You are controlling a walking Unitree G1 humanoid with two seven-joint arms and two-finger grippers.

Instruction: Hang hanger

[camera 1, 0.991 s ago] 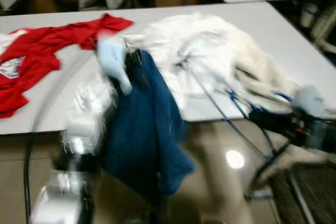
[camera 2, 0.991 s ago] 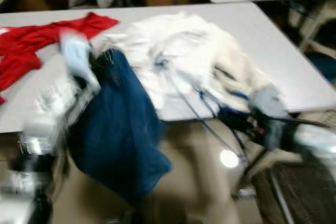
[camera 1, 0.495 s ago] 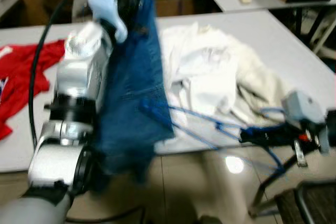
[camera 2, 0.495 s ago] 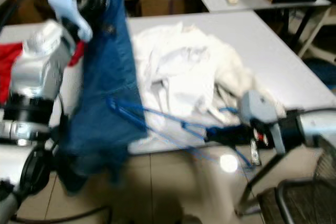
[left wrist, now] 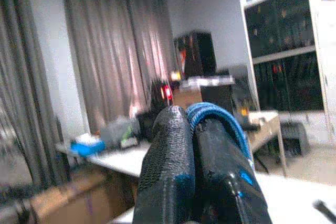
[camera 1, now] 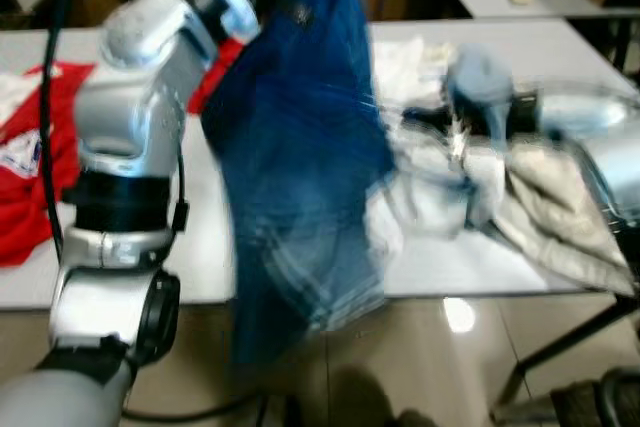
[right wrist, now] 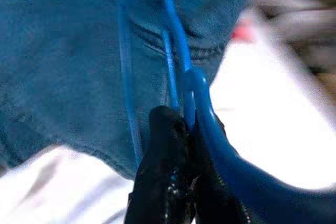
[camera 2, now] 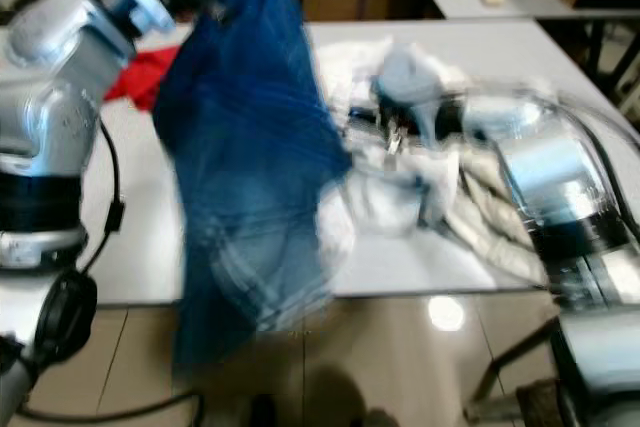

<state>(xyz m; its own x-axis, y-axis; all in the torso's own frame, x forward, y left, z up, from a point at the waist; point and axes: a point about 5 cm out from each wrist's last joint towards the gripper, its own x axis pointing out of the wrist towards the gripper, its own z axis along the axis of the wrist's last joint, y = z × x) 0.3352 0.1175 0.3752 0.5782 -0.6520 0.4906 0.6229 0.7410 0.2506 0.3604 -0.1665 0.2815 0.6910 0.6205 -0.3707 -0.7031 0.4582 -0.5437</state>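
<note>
over the near table edge [camera 1: 120, 287] | left gripper [left wrist: 195, 145] clamped on blue garment [camera 1: 300, 147] | right gripper [right wrist: 176, 145] pinching blue hanger [right wrist: 181, 66] | cloth limp, hanger stiff and light; you grip its hook.

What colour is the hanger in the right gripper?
Blue. The hanger shows best in the right wrist view, pinched in the right gripper against the blue garment.
</note>
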